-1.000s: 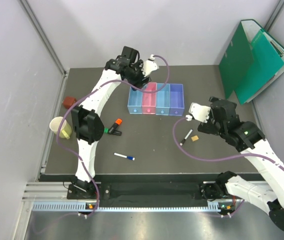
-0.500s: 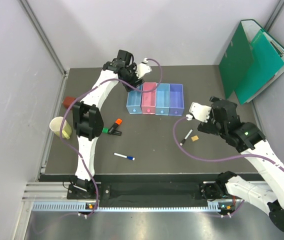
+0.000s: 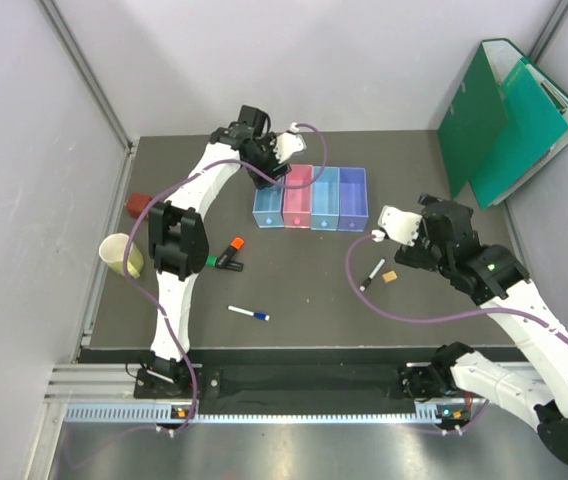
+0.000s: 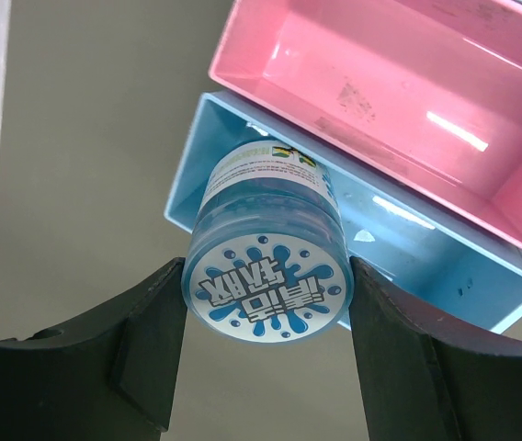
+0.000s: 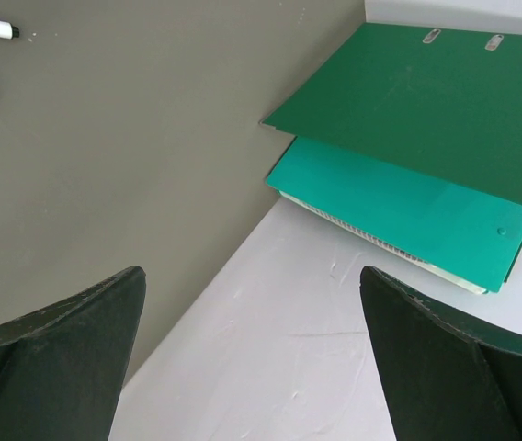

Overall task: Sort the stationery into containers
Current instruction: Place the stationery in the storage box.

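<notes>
My left gripper (image 3: pixel 265 168) is shut on the blue round jar and holds it over the far end of the left light-blue bin (image 4: pixel 426 262), beside the pink bin (image 4: pixel 399 101). The four joined bins (image 3: pixel 310 200) stand in a row at the back centre. My right gripper (image 5: pixel 252 367) is open and empty, raised at the right (image 3: pixel 449 222). A black-and-white marker (image 3: pixel 372 274) and a tan eraser (image 3: pixel 390 277) lie left of it. The orange (image 3: pixel 232 247) and green (image 3: pixel 219 262) highlighters and the white pen with a blue cap (image 3: pixel 249 314) lie at the front left.
A pale yellow cup (image 3: pixel 124 256) and a red-brown object (image 3: pixel 139 204) sit at the left edge. Green folders (image 3: pixel 509 115) lean at the back right, also seen in the right wrist view (image 5: pixel 417 129). Grey walls close in the sides and back.
My left gripper has shifted a little to the left with the jar, toward the leftmost bin. The right arm has not moved.
</notes>
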`<state>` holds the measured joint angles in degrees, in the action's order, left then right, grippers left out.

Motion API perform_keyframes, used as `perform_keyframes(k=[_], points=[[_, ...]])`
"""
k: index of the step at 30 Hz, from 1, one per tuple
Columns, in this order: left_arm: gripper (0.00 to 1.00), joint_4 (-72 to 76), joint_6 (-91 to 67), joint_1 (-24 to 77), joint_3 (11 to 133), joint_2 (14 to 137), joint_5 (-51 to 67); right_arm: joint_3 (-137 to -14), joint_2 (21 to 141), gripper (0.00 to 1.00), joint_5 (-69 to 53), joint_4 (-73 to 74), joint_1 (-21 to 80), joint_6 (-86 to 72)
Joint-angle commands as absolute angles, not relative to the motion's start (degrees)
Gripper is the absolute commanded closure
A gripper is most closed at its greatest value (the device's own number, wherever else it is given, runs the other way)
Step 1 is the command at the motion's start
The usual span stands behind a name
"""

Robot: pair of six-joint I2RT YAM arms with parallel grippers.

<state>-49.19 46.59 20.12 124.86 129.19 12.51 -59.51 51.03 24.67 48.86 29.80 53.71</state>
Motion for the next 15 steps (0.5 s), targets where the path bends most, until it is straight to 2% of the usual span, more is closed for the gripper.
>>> perform_keyframes(k=[1, 5, 8, 9, 13, 15], points=[[1.00, -45.5, 46.8, 20.8, 123.1, 129.3, 13.9, -59.9, 50.9, 0.00, 23.9, 46.3, 29.4, 52.5], [0.97, -44.4, 46.1, 21.3, 122.7, 129.8, 14.0, -59.9, 50.9, 0.00, 23.9, 46.6, 29.4, 52.4], [0.76, -43.6, 45.7, 21.6, 122.6, 130.0, 13.8, -60.0, 50.8, 0.01, 23.8, 46.7, 29.4, 52.4], [0.60, -43.5, 45.5, 21.6, 122.7, 130.1, 13.7, -60.1, 50.8, 0.00, 23.8, 46.7, 29.4, 52.3], [0.31, -41.9, 45.1, 21.7, 122.8, 129.8, 12.8, -60.2, 50.7, 0.00, 23.6, 46.8, 29.4, 52.2], [0.24, -41.6, 44.7, 21.8, 122.8, 129.6, 12.6, -60.1, 50.6, 0.00, 23.6, 47.0, 29.4, 52.1]])
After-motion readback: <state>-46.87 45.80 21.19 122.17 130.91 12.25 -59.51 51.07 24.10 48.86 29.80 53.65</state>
